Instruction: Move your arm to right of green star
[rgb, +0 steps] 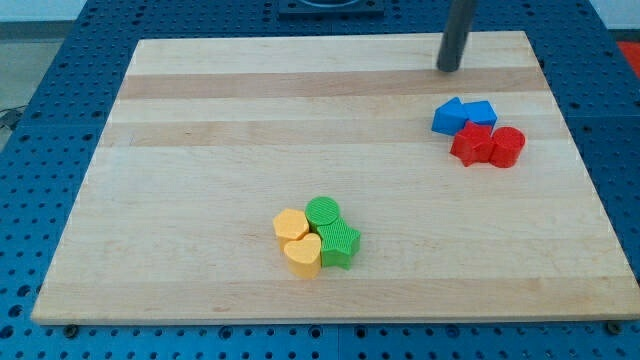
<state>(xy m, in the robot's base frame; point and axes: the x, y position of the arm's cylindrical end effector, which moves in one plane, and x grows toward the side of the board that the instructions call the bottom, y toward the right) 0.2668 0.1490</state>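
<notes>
The green star (340, 244) lies low on the wooden board (200, 150), a little below the middle. It touches a green round block (323, 212) above it and a yellow heart (303, 255) on its left. My tip (448, 69) stands near the view's top right edge of the board, far above and to the right of the green star, touching no block.
A yellow hexagon-like block (290, 225) sits left of the green round block. At the view's right, two blue blocks (463, 115) lie together, with a red star (471, 144) and a red cylinder (507, 146) just below them.
</notes>
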